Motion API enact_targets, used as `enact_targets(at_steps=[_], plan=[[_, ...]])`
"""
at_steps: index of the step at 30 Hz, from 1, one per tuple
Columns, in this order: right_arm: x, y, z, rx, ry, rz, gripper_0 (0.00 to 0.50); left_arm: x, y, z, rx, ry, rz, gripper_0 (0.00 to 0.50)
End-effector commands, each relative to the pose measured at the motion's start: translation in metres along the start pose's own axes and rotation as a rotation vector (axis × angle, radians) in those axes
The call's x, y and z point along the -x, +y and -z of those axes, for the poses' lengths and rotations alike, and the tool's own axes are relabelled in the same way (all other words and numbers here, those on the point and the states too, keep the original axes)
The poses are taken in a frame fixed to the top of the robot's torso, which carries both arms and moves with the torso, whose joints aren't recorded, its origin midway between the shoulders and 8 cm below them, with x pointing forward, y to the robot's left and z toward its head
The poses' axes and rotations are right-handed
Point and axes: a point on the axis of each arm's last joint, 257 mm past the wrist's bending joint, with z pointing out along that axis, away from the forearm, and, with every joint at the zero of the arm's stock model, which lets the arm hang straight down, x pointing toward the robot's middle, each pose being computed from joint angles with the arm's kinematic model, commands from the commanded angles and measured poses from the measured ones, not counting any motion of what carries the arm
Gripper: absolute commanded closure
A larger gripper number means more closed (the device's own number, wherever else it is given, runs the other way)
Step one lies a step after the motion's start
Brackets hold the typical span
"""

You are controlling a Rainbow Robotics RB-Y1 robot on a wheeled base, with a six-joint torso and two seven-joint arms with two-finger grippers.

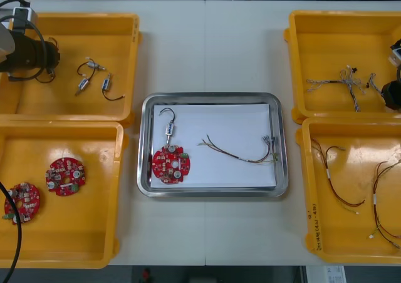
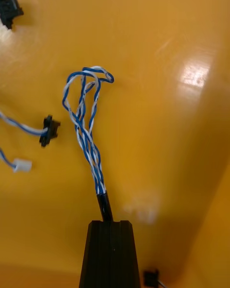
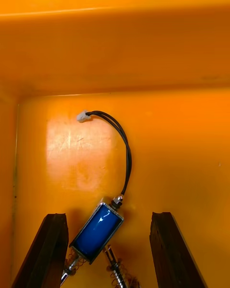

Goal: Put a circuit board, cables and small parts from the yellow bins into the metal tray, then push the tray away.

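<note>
The metal tray (image 1: 213,99), white inside, holds a red circuit board (image 1: 170,164), a small metal part (image 1: 169,128) with a black cable, and a red and yellow cable (image 1: 241,153). My right gripper (image 2: 111,223) is over the far right yellow bin (image 1: 294,57), shut on the black-sleeved end of a twisted blue and white cable (image 2: 85,125). In the far left bin (image 1: 133,64), my left gripper (image 3: 108,216) is open. A blue-bodied small metal part (image 3: 98,230) with a black cable lies between its fingers (image 3: 53,249).
More small metal parts (image 1: 84,82) lie in the far left bin. The near left bin (image 1: 119,189) holds two circuit boards (image 1: 65,175). More twisted cables (image 1: 344,82) lie in the far right bin, red and yellow cables (image 1: 338,183) in the near right one.
</note>
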Motion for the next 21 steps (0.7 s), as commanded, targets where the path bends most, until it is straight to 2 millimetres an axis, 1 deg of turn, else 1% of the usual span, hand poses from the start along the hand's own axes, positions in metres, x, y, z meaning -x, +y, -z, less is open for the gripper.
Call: enact_targets(at_steps=[1, 3, 5, 6, 8, 9, 11, 12, 13, 14, 15, 16, 17, 18, 19, 21], plan=[[0.005, -0.004, 0.027, -0.025, 0.016, 0.012, 0.500, 0.014, -0.012, -0.001, -0.012, -0.033, -0.090, 0.000], [0.008, -0.003, 0.042, -0.025, 0.026, 0.028, 0.500, 0.012, -0.011, -0.001, -0.009, -0.031, -0.095, 0.000], [0.010, 0.001, 0.061, -0.022, 0.043, 0.047, 0.500, 0.010, -0.010, -0.001, -0.009, -0.028, -0.101, 0.000], [0.011, 0.002, 0.066, -0.020, 0.046, 0.052, 0.500, 0.010, -0.010, -0.001, -0.009, -0.028, -0.101, 0.000], [0.012, 0.009, 0.086, -0.015, 0.066, 0.075, 0.500, 0.010, -0.010, -0.001, -0.009, -0.028, -0.107, 0.000], [0.013, 0.010, 0.091, -0.017, 0.067, 0.081, 0.500, 0.008, -0.009, -0.001, -0.007, -0.026, -0.107, 0.000], [0.016, 0.016, 0.114, -0.027, 0.075, 0.118, 0.500, 0.007, -0.008, -0.002, -0.006, -0.024, -0.111, 0.000], [0.017, 0.019, 0.118, -0.025, 0.079, 0.127, 0.500, 0.007, -0.008, -0.002, -0.005, -0.024, -0.112, 0.000], [0.017, 0.023, 0.129, -0.029, 0.085, 0.144, 0.500, 0.007, -0.007, -0.001, -0.004, -0.024, -0.117, 0.000], [0.016, 0.029, 0.138, -0.026, 0.092, 0.162, 0.500, 0.007, -0.005, -0.001, -0.002, -0.024, -0.119, 0.048], [0.019, 0.033, 0.147, -0.029, 0.087, 0.180, 0.500, 0.005, -0.004, -0.001, 0.001, -0.022, -0.121, 0.191], [0.023, 0.034, 0.150, -0.034, 0.073, 0.187, 0.500, 0.005, -0.004, -0.001, -0.001, -0.021, -0.121, 0.261], [0.031, 0.035, 0.158, -0.051, 0.043, 0.209, 0.500, 0.002, -0.003, -0.002, 0.001, -0.018, -0.122, 0.451], [0.039, 0.039, 0.165, -0.063, 0.015, 0.232, 0.500, 0.002, -0.002, -0.001, 0.002, -0.018, -0.124, 0.498], [0.043, 0.041, 0.168, -0.067, 0.001, 0.245, 0.500, 0.002, -0.001, -0.001, 0.004, -0.018, -0.127, 0.498], [0.055, 0.052, 0.178, -0.065, -0.047, 0.283, 0.500, 0.002, 0.001, -0.001, 0.007, -0.018, -0.133, 0.500]])
